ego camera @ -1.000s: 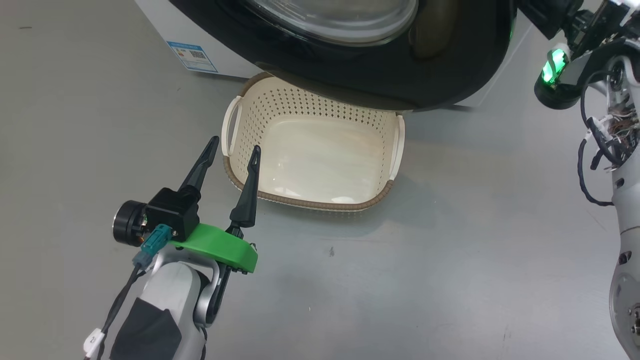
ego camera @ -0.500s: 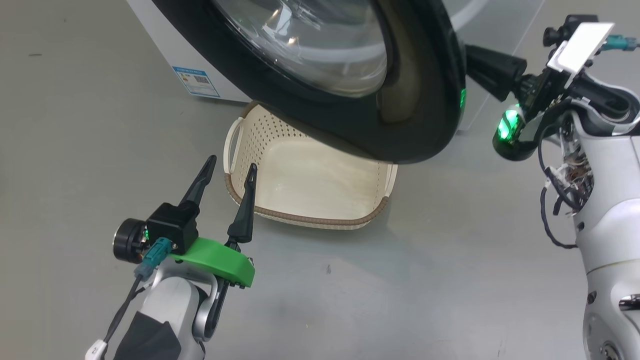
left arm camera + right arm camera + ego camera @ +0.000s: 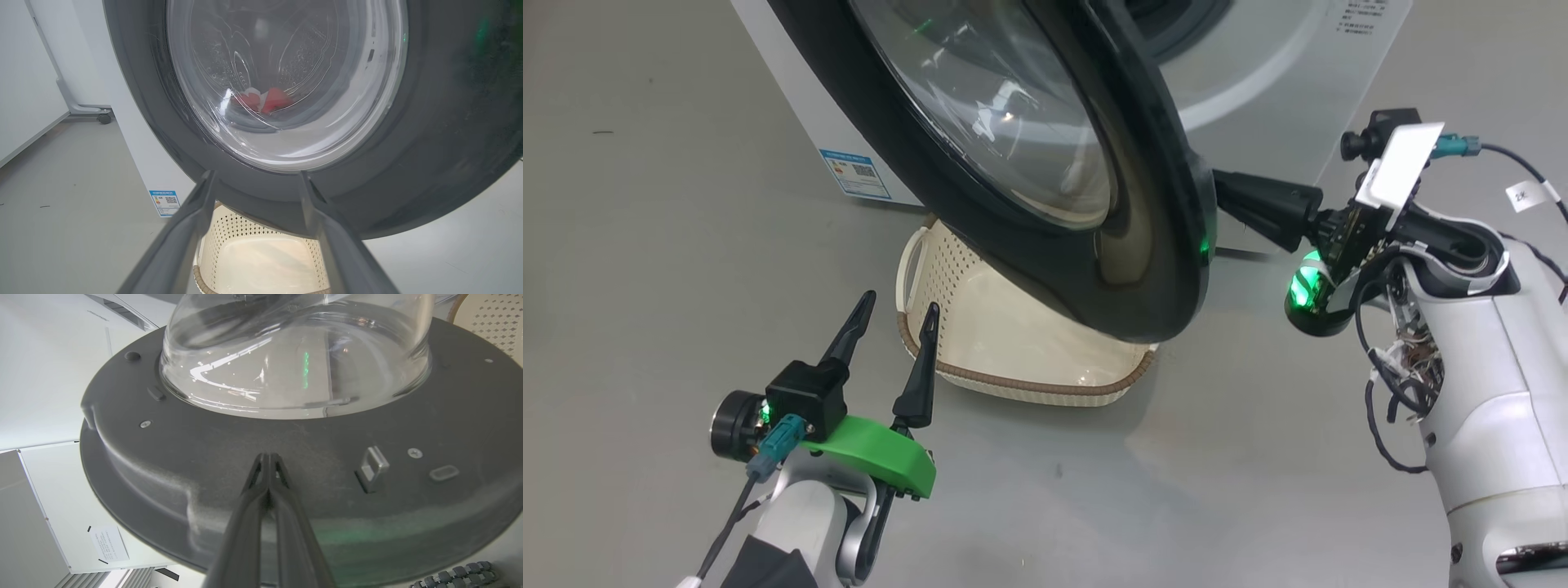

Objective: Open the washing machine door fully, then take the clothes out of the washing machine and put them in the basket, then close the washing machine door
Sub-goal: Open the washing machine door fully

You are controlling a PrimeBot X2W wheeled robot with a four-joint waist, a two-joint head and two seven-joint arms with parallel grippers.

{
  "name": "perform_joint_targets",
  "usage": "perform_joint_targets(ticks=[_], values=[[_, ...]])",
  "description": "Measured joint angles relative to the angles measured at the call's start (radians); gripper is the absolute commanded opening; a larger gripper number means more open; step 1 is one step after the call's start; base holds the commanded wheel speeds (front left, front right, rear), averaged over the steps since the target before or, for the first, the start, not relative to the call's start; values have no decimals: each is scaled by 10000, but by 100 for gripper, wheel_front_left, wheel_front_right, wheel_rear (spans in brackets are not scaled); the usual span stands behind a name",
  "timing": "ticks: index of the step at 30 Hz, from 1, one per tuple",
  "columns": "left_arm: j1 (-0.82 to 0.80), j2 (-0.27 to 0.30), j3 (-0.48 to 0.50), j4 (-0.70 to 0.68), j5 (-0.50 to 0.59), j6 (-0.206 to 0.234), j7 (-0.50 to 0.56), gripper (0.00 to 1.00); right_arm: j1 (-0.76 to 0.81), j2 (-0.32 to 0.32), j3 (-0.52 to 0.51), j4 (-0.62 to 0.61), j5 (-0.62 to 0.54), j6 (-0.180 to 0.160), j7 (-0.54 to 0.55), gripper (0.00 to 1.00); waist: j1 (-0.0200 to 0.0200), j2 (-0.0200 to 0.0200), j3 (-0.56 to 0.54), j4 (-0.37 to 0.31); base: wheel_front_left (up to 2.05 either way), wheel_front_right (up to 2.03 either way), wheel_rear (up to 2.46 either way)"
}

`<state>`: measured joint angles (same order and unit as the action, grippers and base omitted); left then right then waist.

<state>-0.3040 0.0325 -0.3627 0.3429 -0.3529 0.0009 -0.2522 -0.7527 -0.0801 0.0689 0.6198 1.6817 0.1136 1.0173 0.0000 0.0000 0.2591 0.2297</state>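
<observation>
Black gloss and clear glass: the washing machine door (image 3: pixel 1152 245) stands part-way open, hanging over the cream basket (image 3: pixel 1029 398) on the floor (image 3: pixel 645 286) in front of the white washing machine (image 3: pixel 1258 90). The robot's right hand (image 3: pixel 267 457), pressed tight together and holding nothing, leans its tips on the door's grey inner face, just beside the metal latch (image 3: pixel 372 467). The left hand (image 3: pixel 900 300) hovers spread wide and empty by the basket's near left corner. Red clothes (image 3: pixel 261 100) lie inside the machine, seen through the glass.

Opening looks unfinished, and the push has no grip behind it — the tips could skate off the smooth plastic or snag the latch, leaving the door short of full swing. The left hand may also sit in the door's path.

A blue sticker (image 3: pixel 854 173) low on the machine carries a QR-style code — its print, like the lines at the cabinet's upper corner (image 3: pixel 1364 16), is too small to read.
</observation>
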Motion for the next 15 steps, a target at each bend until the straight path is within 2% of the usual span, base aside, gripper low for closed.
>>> perform_joint_targets(ticks=[15], values=[[288,4,-36,111,-15,-35,0,100,1352,125,723,-807,255,81,173,0,0,0,-530,531,0,0,0]])
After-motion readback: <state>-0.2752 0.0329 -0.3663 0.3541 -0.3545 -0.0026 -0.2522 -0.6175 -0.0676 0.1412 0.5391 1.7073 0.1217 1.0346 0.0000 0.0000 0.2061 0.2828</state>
